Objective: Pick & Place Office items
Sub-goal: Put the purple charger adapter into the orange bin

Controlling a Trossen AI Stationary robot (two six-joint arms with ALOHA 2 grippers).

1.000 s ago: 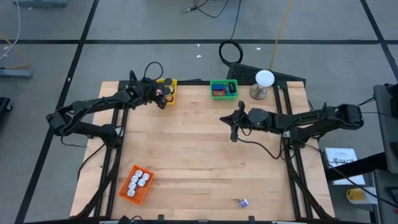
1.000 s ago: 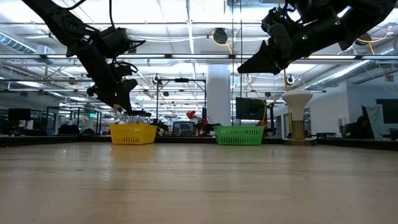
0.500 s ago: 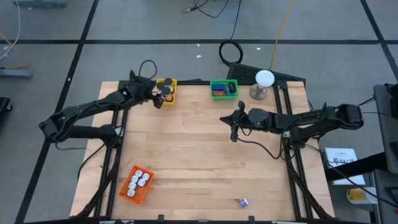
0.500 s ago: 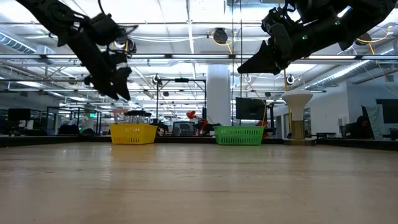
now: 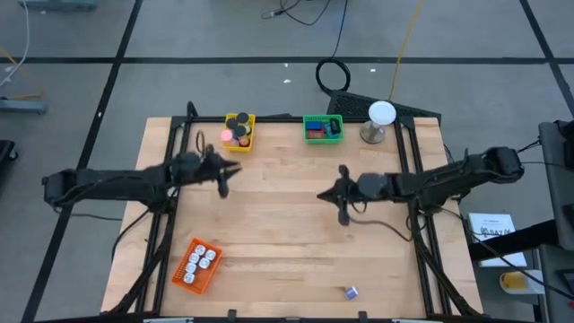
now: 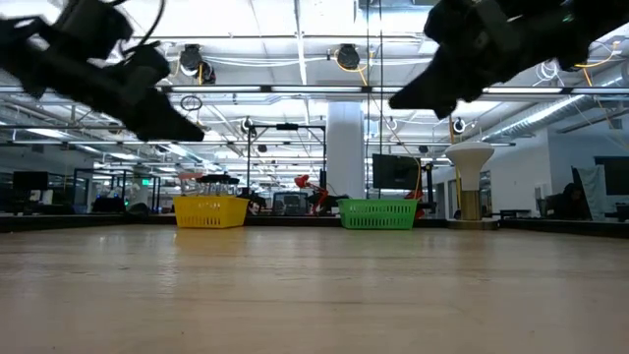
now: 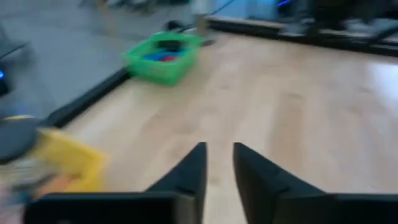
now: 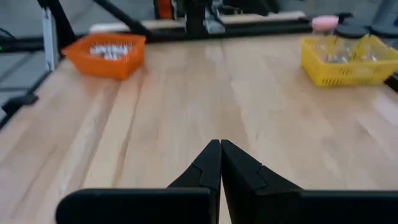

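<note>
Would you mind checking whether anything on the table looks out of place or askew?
One small piece lies alone near the table's front edge, outside any basket. The orange basket sits askew to the table edges, while the yellow and green baskets sit square.

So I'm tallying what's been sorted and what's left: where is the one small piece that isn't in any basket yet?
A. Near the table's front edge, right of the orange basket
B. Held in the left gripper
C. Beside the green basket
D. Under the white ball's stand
A: the high view shows a small piece lying alone on the bare wood near the front edge, well to the right of the orange basket.
</note>
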